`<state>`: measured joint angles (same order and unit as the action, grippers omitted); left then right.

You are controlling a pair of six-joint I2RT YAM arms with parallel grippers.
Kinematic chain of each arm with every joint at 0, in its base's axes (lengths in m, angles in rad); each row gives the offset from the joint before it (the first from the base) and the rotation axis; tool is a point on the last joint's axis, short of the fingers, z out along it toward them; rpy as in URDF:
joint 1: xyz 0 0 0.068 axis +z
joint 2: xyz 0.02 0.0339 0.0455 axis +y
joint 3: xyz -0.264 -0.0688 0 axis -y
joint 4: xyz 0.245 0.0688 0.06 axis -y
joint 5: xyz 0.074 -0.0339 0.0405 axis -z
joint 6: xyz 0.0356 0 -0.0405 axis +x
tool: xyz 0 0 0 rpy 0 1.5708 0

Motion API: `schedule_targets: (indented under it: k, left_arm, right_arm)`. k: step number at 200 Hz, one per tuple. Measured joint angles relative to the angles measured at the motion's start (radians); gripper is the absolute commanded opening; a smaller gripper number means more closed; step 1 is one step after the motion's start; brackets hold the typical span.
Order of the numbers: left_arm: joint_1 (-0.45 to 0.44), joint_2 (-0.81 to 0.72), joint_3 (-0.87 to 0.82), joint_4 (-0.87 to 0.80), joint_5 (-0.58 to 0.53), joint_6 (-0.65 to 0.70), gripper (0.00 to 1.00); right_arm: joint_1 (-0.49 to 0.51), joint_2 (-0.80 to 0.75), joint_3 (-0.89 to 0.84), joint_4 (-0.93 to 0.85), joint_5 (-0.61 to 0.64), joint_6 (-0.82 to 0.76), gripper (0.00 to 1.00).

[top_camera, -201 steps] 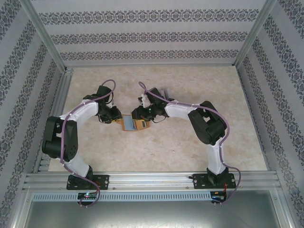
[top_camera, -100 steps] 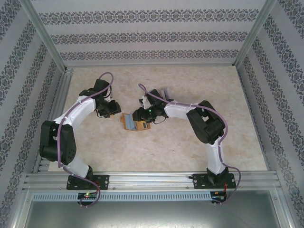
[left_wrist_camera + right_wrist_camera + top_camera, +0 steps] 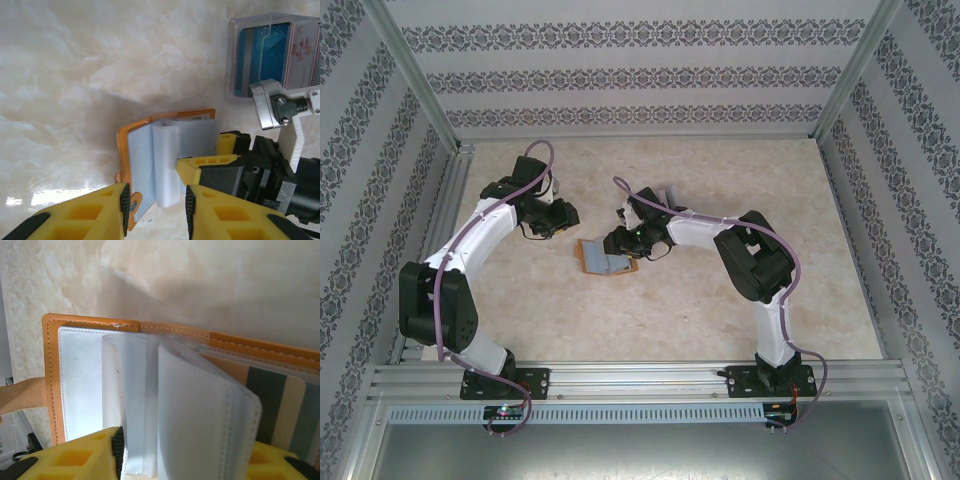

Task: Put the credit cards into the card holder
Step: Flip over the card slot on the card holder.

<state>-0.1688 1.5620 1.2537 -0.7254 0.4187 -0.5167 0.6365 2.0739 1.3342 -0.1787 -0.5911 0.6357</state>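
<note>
Open card holder [image 3: 603,258], long axis left-right (roughly)

Marbled table [image 3: 720,310], patterned walls [image 3: 640,70], clear plastic box [image 3: 232,60]

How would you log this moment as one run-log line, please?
left hand open, empty | right hand part open at open card holder | credit cards in clear case

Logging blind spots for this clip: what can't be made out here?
1. Number of cards in the case: left wrist view, cut by the frame's edges, partly behind the right arm's bracket.
2. Whether the right gripper clamps the holder's sleeves: right wrist view, sleeves hide the contact.
3. Striped piece in the holder, card or lining: right wrist view, covered by a sleeve, cut by the right edge.
</note>
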Motion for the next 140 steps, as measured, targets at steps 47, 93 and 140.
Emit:
schedule_targets:
  k: [47, 93, 140]
  left_arm:
    - [0.000, 0.000, 0.000, 0.001, 0.008, -0.003, 0.36]
    - [0.000, 0.000, -0.003, 0.014, 0.023, -0.004, 0.36]
    - [0.000, 0.000, -0.004, 0.017, 0.023, -0.004, 0.36]
  right_arm:
    - [0.000, -0.005, 0.005, -0.008, -0.001, -0.006, 0.51]
    - [-0.001, -0.047, 0.005, -0.014, -0.005, -0.006, 0.49]
    - [-0.018, -0.067, 0.005, -0.013, -0.010, -0.006, 0.44]
